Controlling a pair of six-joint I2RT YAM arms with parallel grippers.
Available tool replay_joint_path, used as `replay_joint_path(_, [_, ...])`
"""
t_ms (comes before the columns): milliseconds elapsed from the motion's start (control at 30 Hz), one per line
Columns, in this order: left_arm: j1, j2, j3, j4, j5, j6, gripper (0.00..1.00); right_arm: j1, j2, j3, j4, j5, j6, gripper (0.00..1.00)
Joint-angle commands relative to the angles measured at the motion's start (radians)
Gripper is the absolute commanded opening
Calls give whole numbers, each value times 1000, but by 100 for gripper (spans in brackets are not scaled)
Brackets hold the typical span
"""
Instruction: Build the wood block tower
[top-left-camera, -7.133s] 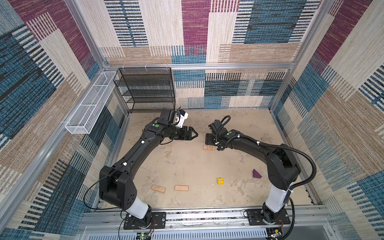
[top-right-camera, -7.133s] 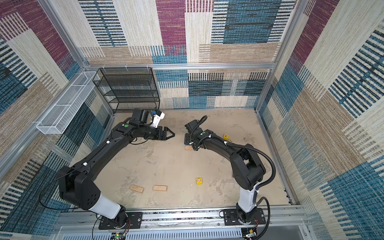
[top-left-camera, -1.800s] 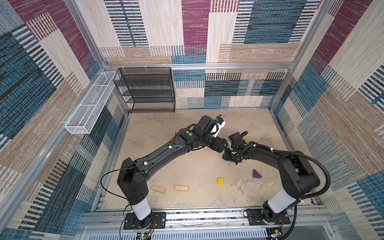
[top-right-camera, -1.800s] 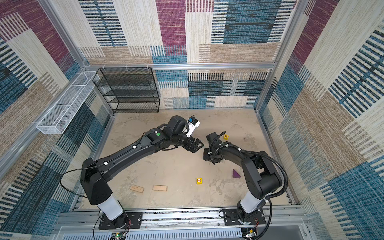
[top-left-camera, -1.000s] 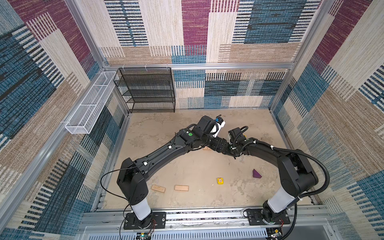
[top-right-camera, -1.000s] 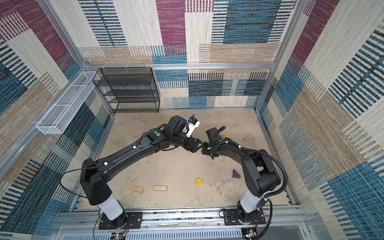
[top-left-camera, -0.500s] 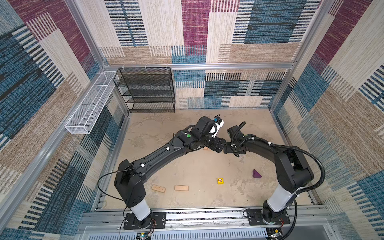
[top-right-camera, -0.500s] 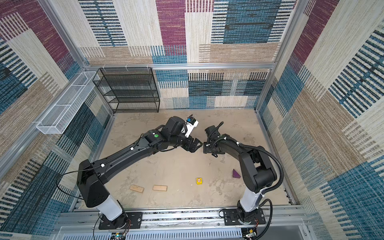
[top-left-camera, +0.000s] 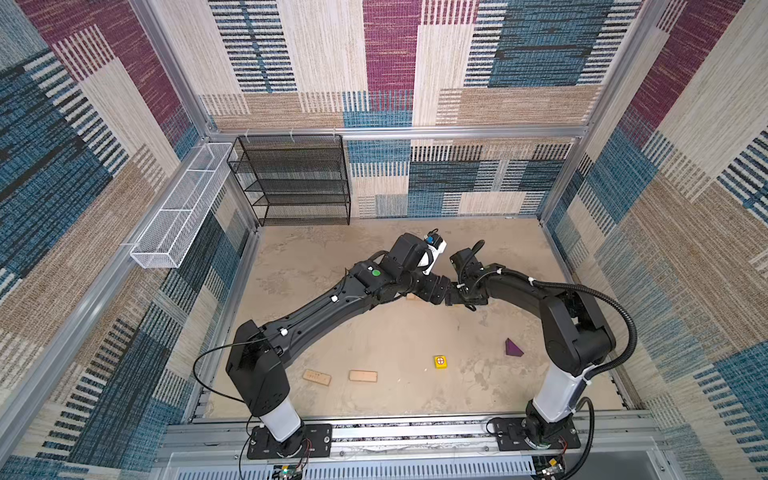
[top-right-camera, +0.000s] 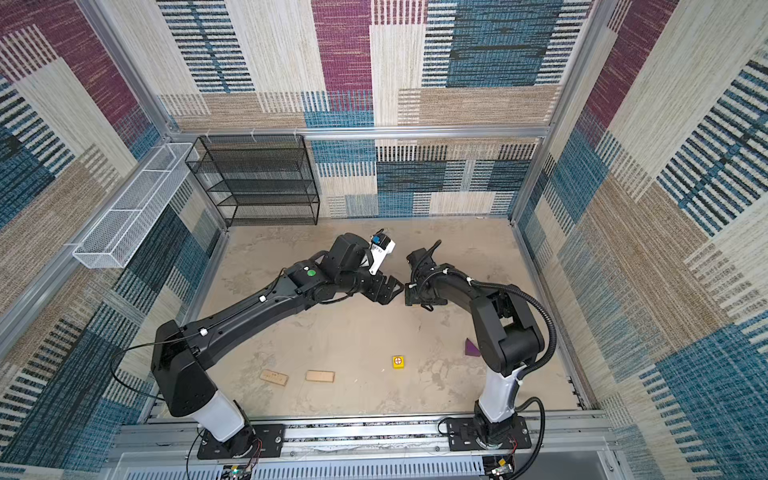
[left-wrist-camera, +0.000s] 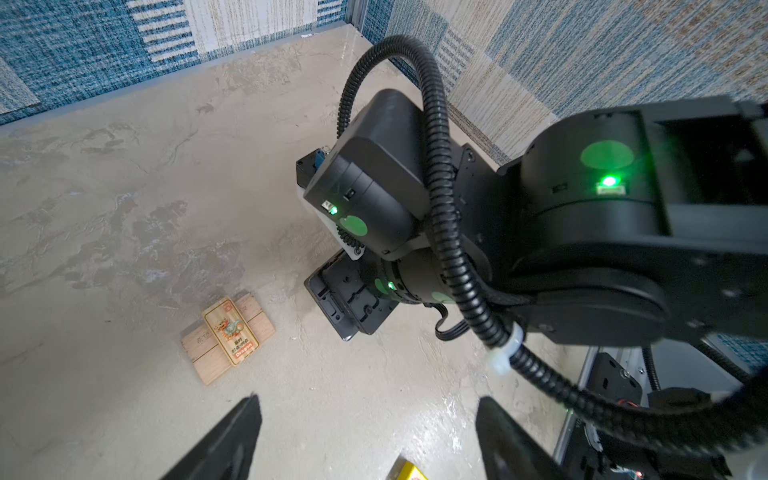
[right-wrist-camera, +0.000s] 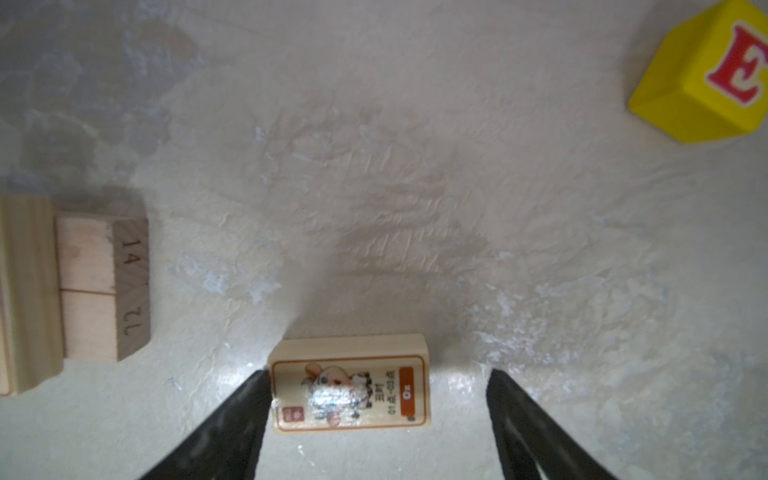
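**Top views.** Table (top-left-camera: 399, 332) (sandy, mottled). The left end effector (top-right-camera: 392, 290) and right end effector (top-right-camera: 414, 298) sit close together, almost touching, just toward 1 o'clock of centre; how far either is spread cannot be told from here. A yellow cube (top-left-camera: 441, 361) with a red ring mark on top lies at 5 o'clock. The purple wedge (top-left-camera: 513, 348) lies at 4 o'clock, near the right arm (top-left-camera: 577, 332). A printed plank (top-left-camera: 317, 377) and a plain plank (top-left-camera: 363, 376) lie flat at 7 o'clock, near each other but apart. A black wire shelf (top-left-camera: 299, 178) stands at 11 o'clock against the back wall. A white wire basket (top-left-camera: 178, 208) hangs on the side wall at 10 o'clock.

**Left wrist view.** Left end effector (left-wrist-camera: 368, 440): fingers wide apart, nothing between them, bare table below. Tower base (left-wrist-camera: 228, 332): two plain planks side by side with a "Dragon" plank laid crosswise on top (three pieces in all), near the right arm's black housing.

**Right wrist view.** Right end effector (right-wrist-camera: 376, 390): fingers wide, straddling the Ox plank (right-wrist-camera: 349, 384), which lies flat on the table. One finger touches a short end and the other stands clear (no grip). The tower base (right-wrist-camera: 83, 286) is near on one side, with a plank end numbered 14. The E cube (right-wrist-camera: 702, 75) (yellow, red letter) rests well apart on the other side.
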Motion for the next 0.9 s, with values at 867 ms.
replay_joint_path(867, [82,-35,-225,77,113,-139,86,0,73,75,-75,23,-9,71])
